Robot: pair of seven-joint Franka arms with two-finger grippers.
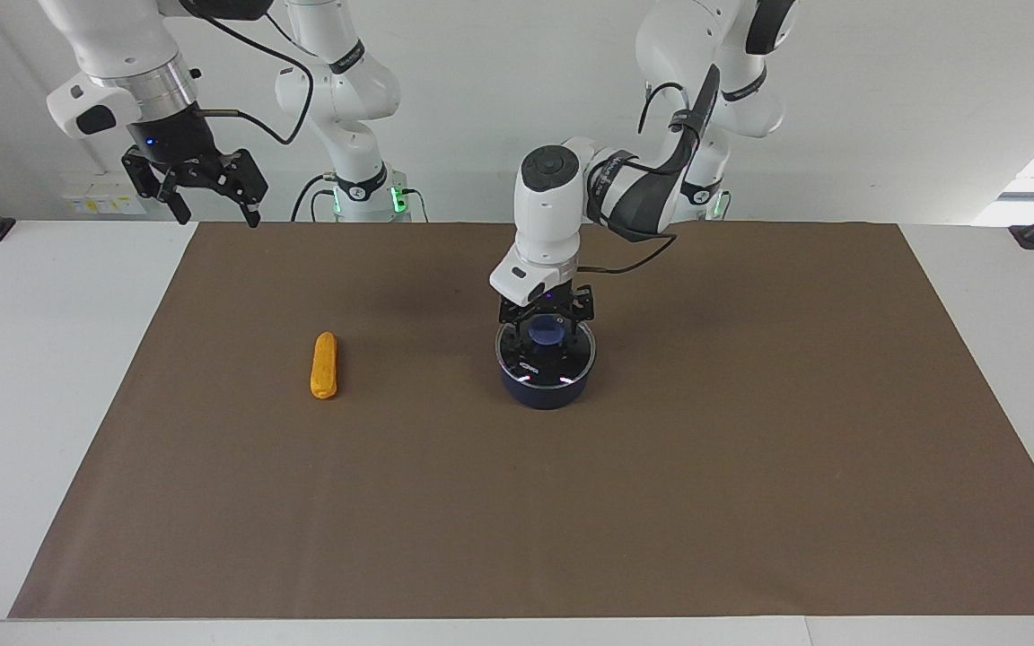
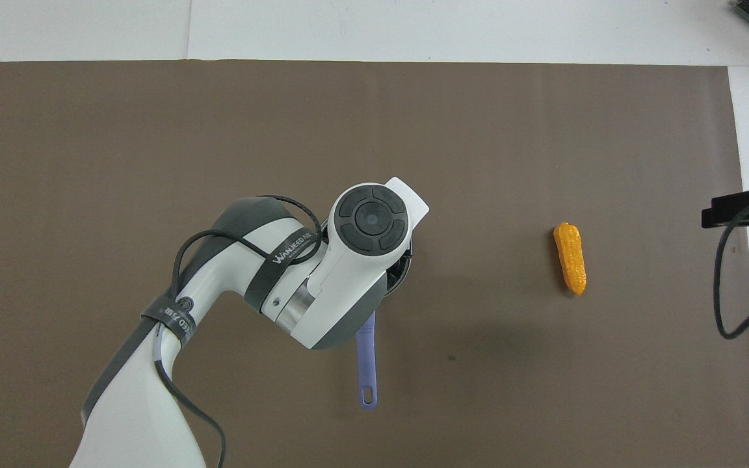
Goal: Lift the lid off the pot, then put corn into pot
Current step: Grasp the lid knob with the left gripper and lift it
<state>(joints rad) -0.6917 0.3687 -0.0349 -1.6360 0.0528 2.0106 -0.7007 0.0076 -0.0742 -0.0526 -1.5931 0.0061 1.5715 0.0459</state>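
The pot (image 1: pixel 546 391) stands mid-table on the brown mat, with the lid (image 1: pixel 538 371) on it. In the overhead view only the pot's long blue handle (image 2: pixel 367 364) shows, pointing toward the robots. My left gripper (image 1: pixel 547 348) is down on the lid, and its open fingers straddle the blue knob (image 1: pixel 546 334) with a small gap on each side. The corn (image 1: pixel 325 365) lies on the mat toward the right arm's end, beside the pot, and also shows in the overhead view (image 2: pixel 570 258). My right gripper (image 1: pixel 217 215) waits open and empty, high over the mat's edge by its base.
The brown mat (image 1: pixel 750 467) covers most of the white table. Nothing else lies on it. In the overhead view the left arm (image 2: pixel 322 273) hides the pot's body and the lid.
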